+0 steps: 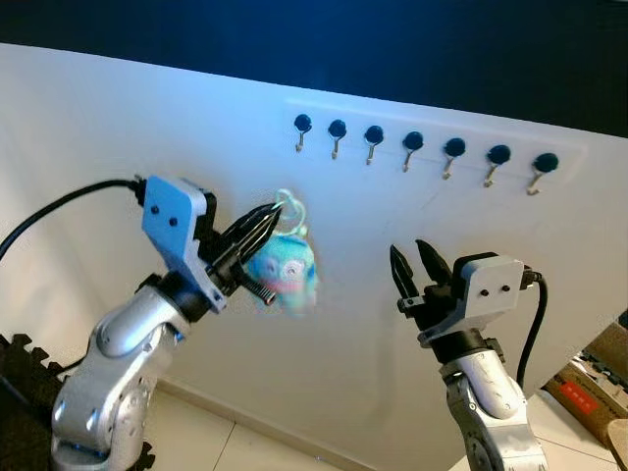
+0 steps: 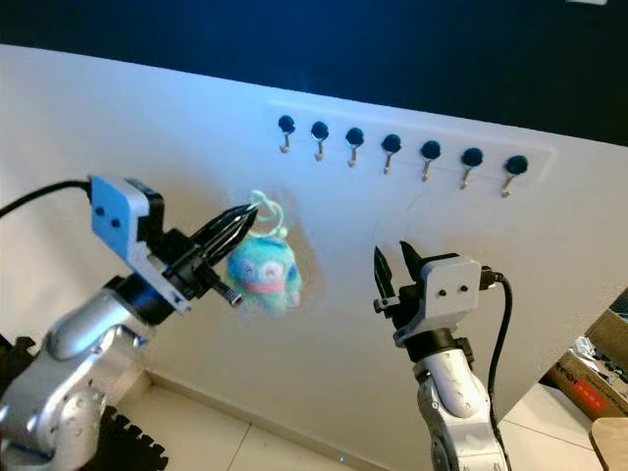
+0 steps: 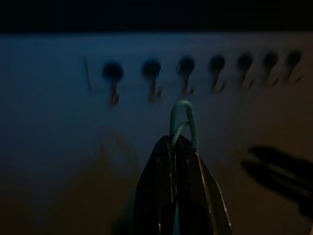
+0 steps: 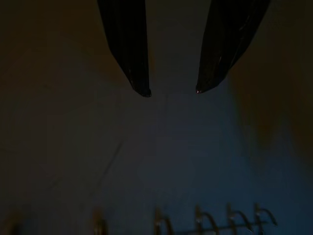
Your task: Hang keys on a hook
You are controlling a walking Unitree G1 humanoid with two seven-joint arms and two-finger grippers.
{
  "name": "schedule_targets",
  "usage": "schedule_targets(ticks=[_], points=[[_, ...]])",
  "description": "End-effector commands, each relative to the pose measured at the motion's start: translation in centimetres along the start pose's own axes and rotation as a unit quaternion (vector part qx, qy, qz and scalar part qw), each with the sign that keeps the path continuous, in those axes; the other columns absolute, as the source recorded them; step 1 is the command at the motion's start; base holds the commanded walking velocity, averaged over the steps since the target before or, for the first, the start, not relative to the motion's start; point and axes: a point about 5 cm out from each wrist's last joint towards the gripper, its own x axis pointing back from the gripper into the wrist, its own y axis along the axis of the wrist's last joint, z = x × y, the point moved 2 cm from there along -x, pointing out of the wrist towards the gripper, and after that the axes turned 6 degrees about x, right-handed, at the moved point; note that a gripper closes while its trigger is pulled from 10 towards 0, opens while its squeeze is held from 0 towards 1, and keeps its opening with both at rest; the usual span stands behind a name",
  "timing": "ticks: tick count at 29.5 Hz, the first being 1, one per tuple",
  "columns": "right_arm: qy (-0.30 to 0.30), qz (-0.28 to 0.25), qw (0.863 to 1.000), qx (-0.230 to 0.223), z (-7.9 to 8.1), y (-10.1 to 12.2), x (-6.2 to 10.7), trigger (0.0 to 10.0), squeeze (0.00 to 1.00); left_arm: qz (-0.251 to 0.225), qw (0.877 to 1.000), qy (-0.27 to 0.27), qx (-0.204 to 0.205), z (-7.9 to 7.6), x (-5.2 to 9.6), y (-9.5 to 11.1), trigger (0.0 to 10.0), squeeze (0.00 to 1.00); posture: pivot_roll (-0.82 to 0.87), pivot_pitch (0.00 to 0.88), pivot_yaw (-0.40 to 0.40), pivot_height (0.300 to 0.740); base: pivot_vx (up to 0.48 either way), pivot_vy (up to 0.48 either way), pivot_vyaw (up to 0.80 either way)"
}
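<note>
My left gripper (image 1: 270, 218) is shut on the pale green loop (image 3: 183, 121) of a keychain. A fluffy blue plush toy with a pink mouth (image 1: 283, 272) dangles below the fingers. A row of several dark-knobbed metal hooks (image 1: 413, 145) sits on the white wall, above and to the right of that gripper. The leftmost hook (image 1: 301, 128) is the closest one, up and right of the loop. My right gripper (image 1: 413, 266) is open and holds nothing, lower on the right, pointing up at the wall.
The white wall (image 1: 118, 128) runs across the whole scene, with a dark band above it. Pale floor tiles (image 1: 206, 437) lie below. Cardboard boxes (image 1: 589, 388) stand at the lower right edge.
</note>
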Motion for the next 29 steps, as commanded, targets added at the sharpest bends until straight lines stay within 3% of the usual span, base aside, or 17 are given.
schedule_targets(ticks=[1,6,9,14,17,22,29], points=[[0.023,-0.017,1.0,0.0,0.5,0.9,-0.2,10.0,0.0,0.005,1.0,0.004,0.011,0.6,-1.0,-0.3,10.0,0.0,0.07,0.114,-0.013,0.74,0.0,0.0,0.0],[0.064,-0.036,0.997,-0.011,1.7,2.0,-0.5,10.0,0.0,0.004,1.0,-0.002,0.022,1.4,-3.3,-0.4,10.0,0.0,0.06,0.115,-0.011,0.74,0.0,0.0,0.0],[0.067,-0.039,0.997,-0.013,1.9,2.2,-0.6,10.0,0.0,0.011,1.0,-0.002,0.025,1.5,-3.7,-0.6,10.0,0.0,0.06,0.115,-0.011,0.74,0.0,0.0,0.0],[0.075,-0.054,0.996,-0.02,2.4,3.0,-0.9,10.0,0.0,0.035,0.996,-0.038,0.066,1.7,-4.6,-1.2,10.0,0.0,0.05,0.114,0.0,0.74,0.0,0.0,0.0],[0.078,-0.059,0.995,-0.022,2.6,3.3,-1.0,10.0,0.0,0.026,0.996,-0.025,0.083,2.7,-5.4,-0.7,10.0,0.0,0.04,0.114,0.005,0.74,0.0,0.0,0.0],[0.081,-0.061,0.995,-0.024,2.8,3.5,-1.1,10.0,0.0,-0.006,0.992,-0.032,0.124,3.4,-5.5,0.5,10.0,0.0,0.04,0.113,0.005,0.74,0.0,0.0,0.0],[0.087,-0.063,0.994,-0.026,3.0,3.6,-1.2,10.0,0.0,0.003,0.993,-0.03,0.118,3.7,-5.7,0.3,10.0,0.0,0.05,0.109,0.002,0.74,0.0,0.0,0.0]])
